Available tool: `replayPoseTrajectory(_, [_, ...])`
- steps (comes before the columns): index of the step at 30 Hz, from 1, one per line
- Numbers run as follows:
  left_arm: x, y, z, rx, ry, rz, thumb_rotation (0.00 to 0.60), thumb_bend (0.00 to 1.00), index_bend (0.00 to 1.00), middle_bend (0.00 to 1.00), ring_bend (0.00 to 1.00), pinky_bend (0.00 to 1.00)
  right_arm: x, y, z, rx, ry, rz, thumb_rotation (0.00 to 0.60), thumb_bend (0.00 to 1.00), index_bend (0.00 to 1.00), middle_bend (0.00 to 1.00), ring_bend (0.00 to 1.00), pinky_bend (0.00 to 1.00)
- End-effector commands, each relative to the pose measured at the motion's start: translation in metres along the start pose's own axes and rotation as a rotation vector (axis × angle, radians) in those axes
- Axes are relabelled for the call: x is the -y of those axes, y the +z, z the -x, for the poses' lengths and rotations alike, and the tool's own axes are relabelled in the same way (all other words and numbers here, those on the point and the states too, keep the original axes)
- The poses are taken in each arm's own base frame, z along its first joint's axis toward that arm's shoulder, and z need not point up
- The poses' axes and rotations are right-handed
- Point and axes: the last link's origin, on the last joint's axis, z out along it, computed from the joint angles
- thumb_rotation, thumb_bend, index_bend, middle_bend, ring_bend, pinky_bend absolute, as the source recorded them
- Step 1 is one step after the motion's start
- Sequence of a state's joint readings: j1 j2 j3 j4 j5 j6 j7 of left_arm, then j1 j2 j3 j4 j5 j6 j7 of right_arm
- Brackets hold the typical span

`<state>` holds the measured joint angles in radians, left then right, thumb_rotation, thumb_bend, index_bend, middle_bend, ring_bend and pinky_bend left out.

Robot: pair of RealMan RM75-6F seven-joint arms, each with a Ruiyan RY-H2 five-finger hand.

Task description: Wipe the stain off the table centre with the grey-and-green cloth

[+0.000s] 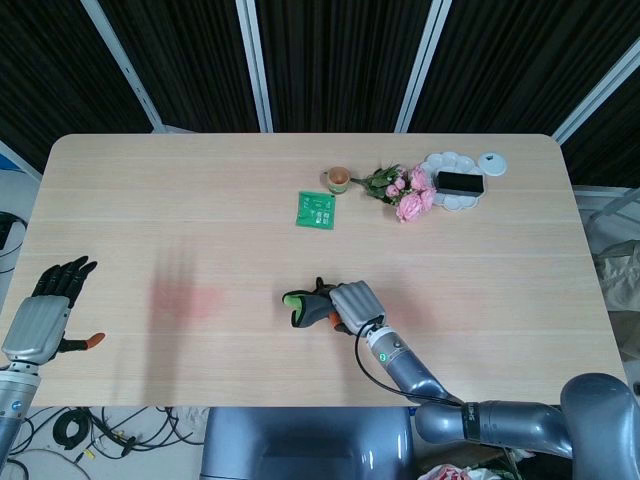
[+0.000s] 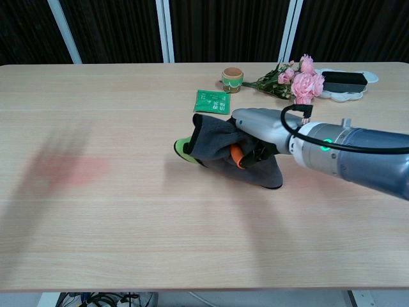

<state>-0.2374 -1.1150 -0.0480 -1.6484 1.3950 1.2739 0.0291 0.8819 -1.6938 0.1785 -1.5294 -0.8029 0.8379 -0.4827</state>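
My right hand (image 1: 350,303) (image 2: 252,137) grips the grey-and-green cloth (image 2: 220,150) (image 1: 305,308) over the middle of the table. The cloth hangs bunched from the hand, its green edge pointing left. The small brown stain is hidden beneath the cloth and hand in both views. Whether the cloth touches the tabletop I cannot tell. My left hand (image 1: 45,310) hovers at the table's left front edge, fingers spread, holding nothing; the chest view does not show it.
At the back of the table (image 1: 180,200) lie a green packet (image 1: 317,210) (image 2: 212,102), a small cup (image 1: 338,180) (image 2: 232,79), pink flowers (image 1: 405,192) (image 2: 297,80) and a white dish (image 1: 440,162) carrying a thick black block (image 1: 461,183) (image 2: 345,78).
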Motion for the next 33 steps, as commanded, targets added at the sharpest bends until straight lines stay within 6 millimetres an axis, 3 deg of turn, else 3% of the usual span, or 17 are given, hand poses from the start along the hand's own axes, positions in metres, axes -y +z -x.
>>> replayPoseTrajectory(1, [0.0, 0.0, 0.0, 0.0, -0.001, 0.0, 0.6, 0.01, 0.0, 0.0, 0.0, 0.0, 0.006, 0.008, 0.012, 0.026, -0.01, -0.003, 0.6, 0.74, 0.51, 0.45, 0.46, 0.56])
replayPoseTrajectory(11, [-0.001, 0.0, 0.0, -0.001, -0.002, 0.001, 0.6, 0.01, 0.0, 0.0, 0.0, 0.0, -0.014, 0.019, 0.03, 0.045, -0.045, 0.089, 0.6, 0.74, 0.54, 0.45, 0.46, 0.56])
replayPoseTrajectory(27, [-0.001, 0.0, -0.001, -0.008, -0.006, -0.004, 0.6, 0.01, 0.0, 0.0, 0.0, 0.0, -0.089, 0.007, -0.002, -0.041, -0.138, 0.344, 0.6, 0.74, 0.56, 0.45, 0.46, 0.56])
replayPoseTrajectory(33, [-0.003, 0.001, 0.0, -0.006, -0.002, 0.002, 0.6, 0.01, 0.0, 0.0, 0.0, 0.0, -0.077, 0.004, 0.002, -0.019, -0.101, 0.304, 0.6, 0.74, 0.56, 0.45, 0.46, 0.56])
